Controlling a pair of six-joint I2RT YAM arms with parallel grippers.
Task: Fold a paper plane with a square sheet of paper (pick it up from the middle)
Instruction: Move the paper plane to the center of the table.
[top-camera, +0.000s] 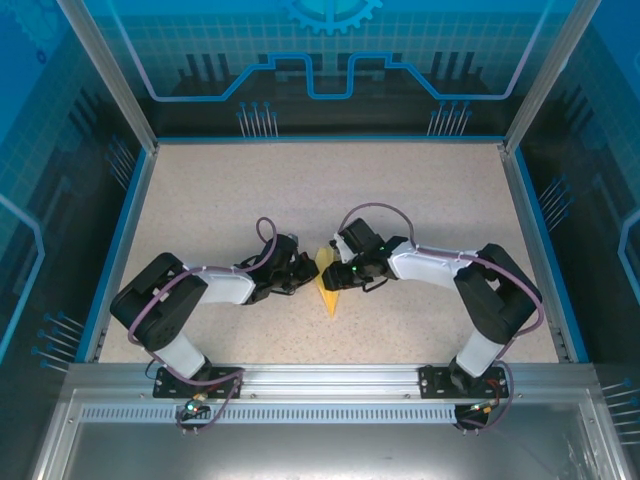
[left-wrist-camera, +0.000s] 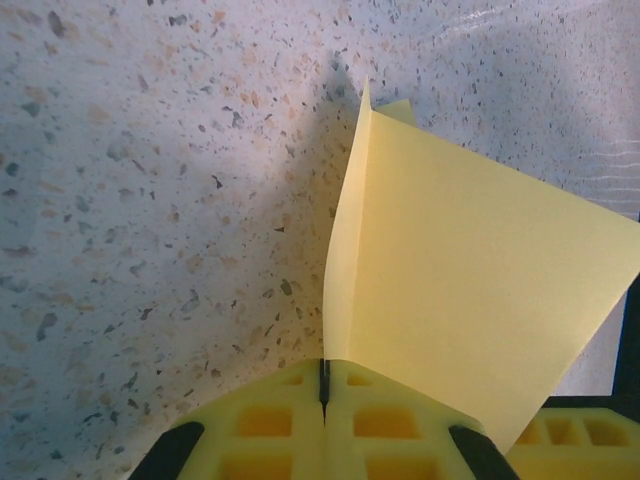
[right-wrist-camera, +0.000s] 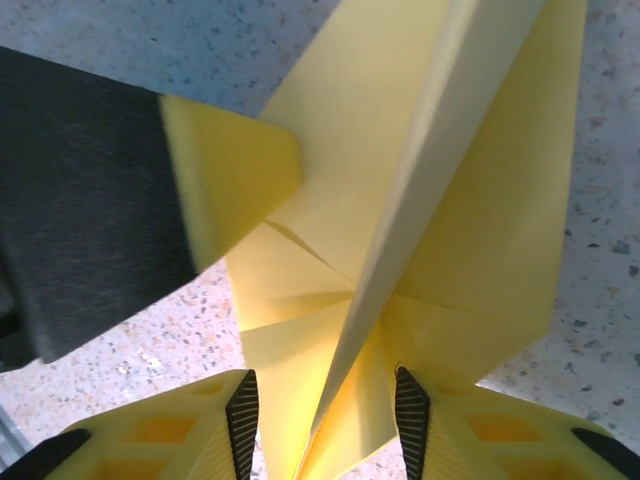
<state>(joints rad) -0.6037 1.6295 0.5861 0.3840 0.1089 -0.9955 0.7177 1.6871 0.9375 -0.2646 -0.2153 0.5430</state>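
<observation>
The 2 arms meet at the middle of the speckled table (top-camera: 420, 190), with the paper plane (top-camera: 327, 283) between them. From above it reads as a narrow yellow triangle with its tip toward the near edge. Its upper end shows between the gripper bodies, and the view is too small to show whether it lies flat.

The left gripper (left-wrist-camera: 323, 378) has its 2 yellow fingers pressed together with only a thin dark seam left between them. An edge of the paper comes straight out of that seam, so it is pinched there. In the left wrist view the sheet stands up from the grip as 1 large flap with a sharp crease on its left side. A second layer peeks out behind the top, and the large flap's right corner is cut off by the frame.

The right gripper (right-wrist-camera: 320, 400) has its fingers (right-wrist-camera: 243, 420) partly apart, and the plane's raised centre fold runs down between the 2 ribbed pads. The frame's lower edge cuts off where the paper ends. Whether the pads press on the paper is not clear.

In the right wrist view a yellow pad on a blurred black body, the left arm's finger (right-wrist-camera: 225, 175), meets the paper at the upper left. The contact point itself is hard to make out.
</observation>
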